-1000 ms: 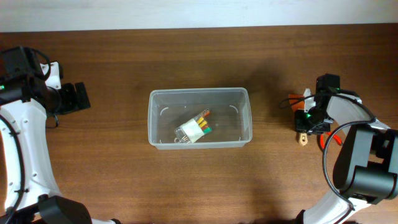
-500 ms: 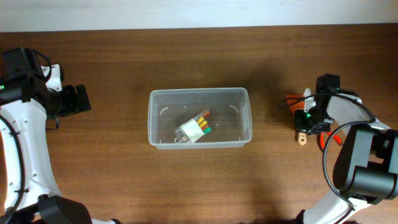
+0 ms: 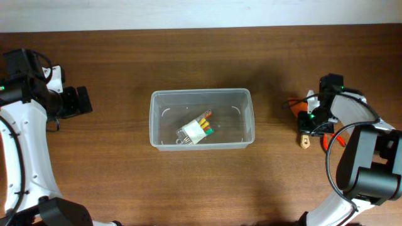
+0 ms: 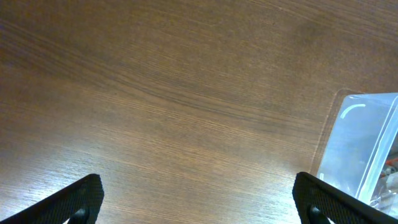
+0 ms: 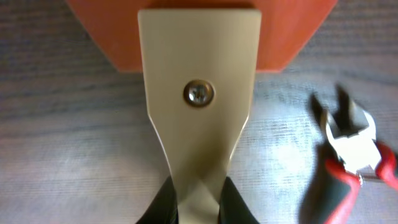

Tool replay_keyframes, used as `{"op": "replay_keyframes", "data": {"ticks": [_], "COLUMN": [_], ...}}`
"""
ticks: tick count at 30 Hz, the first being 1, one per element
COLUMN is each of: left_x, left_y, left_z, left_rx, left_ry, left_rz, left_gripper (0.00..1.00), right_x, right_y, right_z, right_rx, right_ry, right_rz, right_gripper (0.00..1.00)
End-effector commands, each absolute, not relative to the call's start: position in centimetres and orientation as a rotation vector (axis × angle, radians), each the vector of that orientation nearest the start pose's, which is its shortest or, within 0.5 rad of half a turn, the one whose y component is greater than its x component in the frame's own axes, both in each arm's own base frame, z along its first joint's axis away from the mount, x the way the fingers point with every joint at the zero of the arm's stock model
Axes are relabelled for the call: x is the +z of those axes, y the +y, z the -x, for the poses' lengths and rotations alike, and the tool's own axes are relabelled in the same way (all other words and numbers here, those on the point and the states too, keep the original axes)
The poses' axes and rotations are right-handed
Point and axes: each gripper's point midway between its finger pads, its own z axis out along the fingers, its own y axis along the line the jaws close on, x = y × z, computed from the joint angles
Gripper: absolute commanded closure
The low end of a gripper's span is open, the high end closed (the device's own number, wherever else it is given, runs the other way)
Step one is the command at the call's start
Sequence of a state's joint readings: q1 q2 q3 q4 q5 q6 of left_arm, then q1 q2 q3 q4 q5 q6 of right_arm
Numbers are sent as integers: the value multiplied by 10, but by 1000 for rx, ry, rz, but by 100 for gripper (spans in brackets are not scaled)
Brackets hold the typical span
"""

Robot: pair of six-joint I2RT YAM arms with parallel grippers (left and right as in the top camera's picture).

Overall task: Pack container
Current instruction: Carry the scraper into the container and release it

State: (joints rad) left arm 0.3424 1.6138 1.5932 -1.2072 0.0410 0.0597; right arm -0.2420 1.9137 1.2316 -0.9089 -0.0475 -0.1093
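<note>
right claw [image 5: 198, 203]: closed on the narrow middle of a beige plastic scraper handle with a single screw and a flat orange head [image 5: 198, 74]. the middle of the handle sits between my black fingers [image 5: 163, 204]. the grip looks centred, but i cannot tell how firm it is.

left claw [image 4: 199, 202]: wide open, holding nothing, over bare brown wooden table [image 3: 125, 182], well apart from the container on my left side of it.

clear colourless rectangular plastic container [image 3: 201, 92]: mid-table, upright, roughly midway between my two claws. a small clear battery pack with coloured cells [image 3: 196, 129] lies on its floor, towards the centre. the right claw [image 3: 306, 129] and the scraper are well apart from the container on my right side of it.

risks, as i judge them:
- held by the middle of its handle, the scraper could pivot between my fingers on the lift, droop, and slip out before it reaches the container.
- the wide orange head leads. carried too low, it could clip the container's thick rim and shove or tip the tub. the tub looks light, and nothing braces it with the left claw so far off.
- red-handled side cutters with a pale head [image 5: 349, 144] lie just beside the scraper, on the side away from the container. a skewed lift or a swinging head could knock or drag them.
- released from too high, the scraper could land on the battery pack and bounce, or end up propped against a wall instead of lying flat.
</note>
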Motion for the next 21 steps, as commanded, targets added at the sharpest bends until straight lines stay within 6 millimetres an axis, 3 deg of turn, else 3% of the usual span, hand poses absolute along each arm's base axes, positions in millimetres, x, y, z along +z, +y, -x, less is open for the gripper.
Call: {"op": "replay_keyframes", "data": {"ticks": [1,4,7,10,12,15,17,21], "left_x": [201,201,201,201,201,201,201,201], "left_y": [114,114,114,114,114,114,114,114], "left_z": [-343,-343,-343,-343,-343,-343,-343,-343], "left_rx": [46,46,46,46,47,47,47,46], "left_ry": [2773,2771,2771,2771,2771,2771,2771,2771], "left_rz": [367,367,367,367,367,367,367,367], "left_gripper": [1,1,1,1,1,1,1,1], "right_x": [56,109,163,214,237,247,243,224], "right_y": [-75,-73,-56,-11,26,84,123,181], "right_z": [-360,-379,-394,-399,-397,-386,-371,-348], "right_rx": [70,50,44,44,36,28,27,33], "right_ry": [3040,2966,2886,2793,2716,2585,2478,2304], "right_rz": [-205,-169,-45,308,552,974,1277,1647], "right_gripper": [96,96,97,96,96,96,96,96]}}
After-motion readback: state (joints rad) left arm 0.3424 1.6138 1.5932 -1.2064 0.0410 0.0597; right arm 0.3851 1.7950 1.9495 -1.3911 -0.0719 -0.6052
